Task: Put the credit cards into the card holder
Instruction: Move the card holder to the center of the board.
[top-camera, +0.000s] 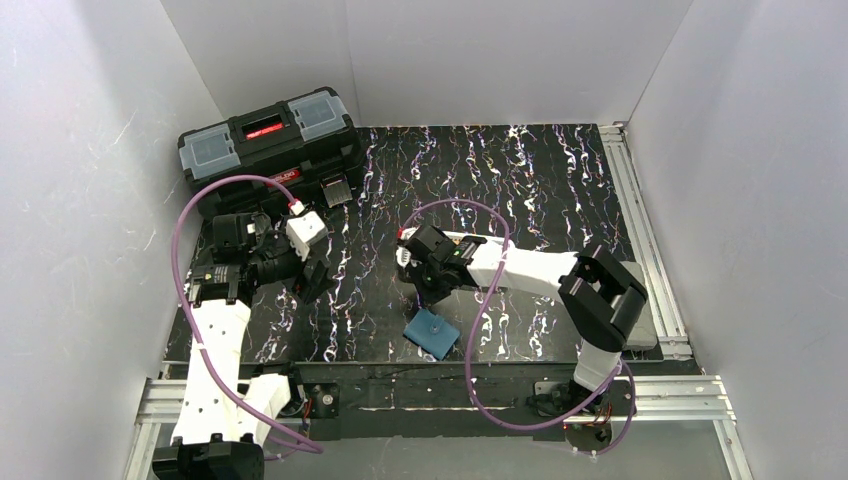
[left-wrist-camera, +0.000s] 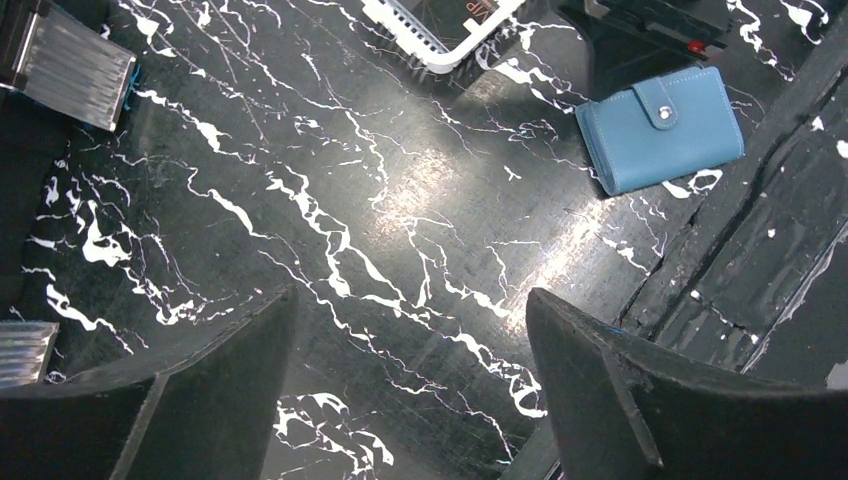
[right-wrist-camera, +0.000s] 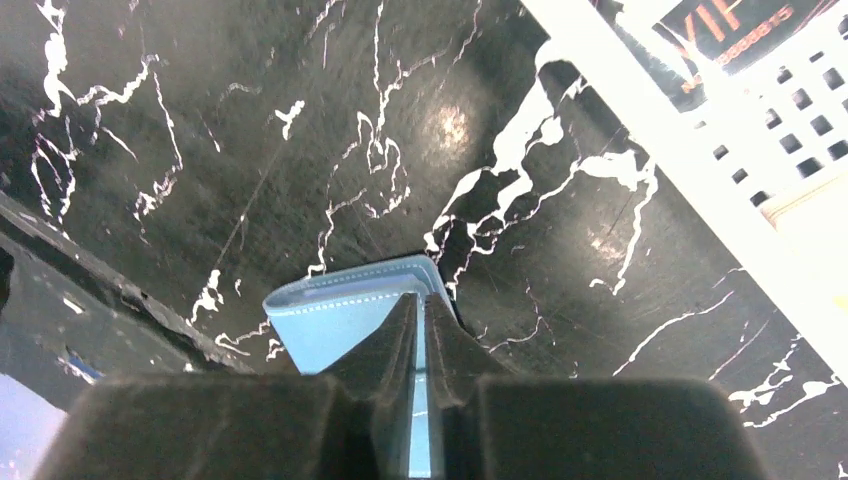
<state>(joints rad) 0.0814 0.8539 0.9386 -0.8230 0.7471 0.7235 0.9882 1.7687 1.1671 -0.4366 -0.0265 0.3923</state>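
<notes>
Jaws of the left gripper (left-wrist-camera: 412, 310) stand wide apart over bare table (left-wrist-camera: 300, 150) and hold nothing. Jaws of the right gripper (right-wrist-camera: 421, 300) are drawn in to a thin slit. Blue shows along that slit. It cannot be told whether they pinch an edge of the holder (left-wrist-camera: 660, 135) or only hang above it. In the left wrist view no finger lies on the holder.

**Holder.** It lies flat on the table near the front edge, just nearer than the right fingertips. It is folded, with the snap tab across its upper face. No sleeve is exposed and no card is seen in it.

**Cards.** Beyond the holder stands the basket (right-wrist-camera: 620, 90), its white rim close to the right gripper. A black card (right-wrist-camera: 745, 30) with VIP lettering lies inside it. A pale flat piece (right-wrist-camera: 815, 205) beside it may be a second card. No orange card is visible in any view. In the overhead view the right arm hides the basket.

**Far left.** The toolbox (top-camera: 270, 145) sits at the back of the table, well apart from the work.

**Progress.** Judged from this layout, the task is at its start:
1. Holder not yet opened.
2. No card lifted out of the basket.
3. No card inserted.

The step in hand appears to be taking hold of the holder so that it can be opened.
</notes>
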